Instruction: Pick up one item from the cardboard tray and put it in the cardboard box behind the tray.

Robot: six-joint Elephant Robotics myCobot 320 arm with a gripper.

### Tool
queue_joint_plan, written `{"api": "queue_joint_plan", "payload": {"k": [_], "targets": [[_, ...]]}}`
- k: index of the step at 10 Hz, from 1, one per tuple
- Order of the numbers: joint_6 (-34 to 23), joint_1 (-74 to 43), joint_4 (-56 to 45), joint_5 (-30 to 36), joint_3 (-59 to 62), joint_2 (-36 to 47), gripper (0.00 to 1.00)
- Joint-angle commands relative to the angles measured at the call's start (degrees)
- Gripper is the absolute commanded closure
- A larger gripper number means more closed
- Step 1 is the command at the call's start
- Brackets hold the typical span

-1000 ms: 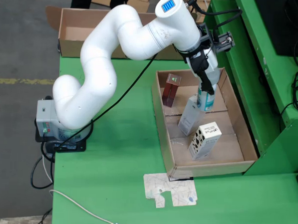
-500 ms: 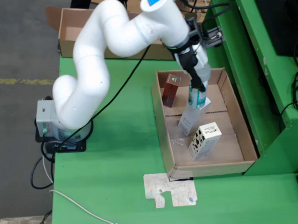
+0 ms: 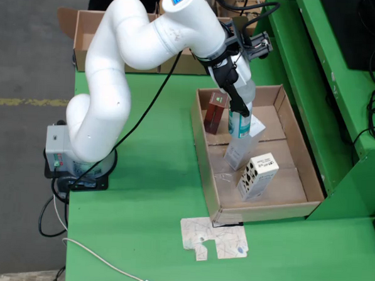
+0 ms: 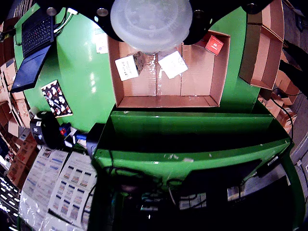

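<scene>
Black hand [image 3: 240,104]: clamped on clear bottle [image 3: 239,123], lifted above tray [image 3: 206,159].
Nearby: red carton [image 3: 215,112], white cartons [image 3: 257,175].

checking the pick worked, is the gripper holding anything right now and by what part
Yes. The black gripper holds a clear plastic bottle with a teal label by its top end, lifted above the brown cardboard tray; the wrist view shows its round top.

Green bench [image 3: 139,226] over grey concrete floor [image 3: 28,56], yellow line [image 3: 26,101] painted across it. Raised green shelf [image 3: 341,79] along right side. Laptop [image 4: 31,43] and printed sheets [image 4: 62,185] visible in gripper view. Even light.
</scene>
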Motion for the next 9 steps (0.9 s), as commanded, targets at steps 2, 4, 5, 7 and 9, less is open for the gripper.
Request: {"api": "queue_joint_plan", "payload": {"k": [2, 4, 5, 7, 9], "targets": [[-1.3, 0.1, -3.7, -0.8, 1.2, 8.9, 1.0], [-1.1, 0.7, -5.6, -0.9, 1.2, 11.2, 1.0], [-1.1, 0.7, -5.6, -0.9, 1.2, 11.2, 1.0], [-0.1, 2.3, -6.8, -1.9, 1.2, 13.9, 1.0], [0.5, 2.8, -7.0, -2.2, 1.2, 14.5, 1.0]]}}
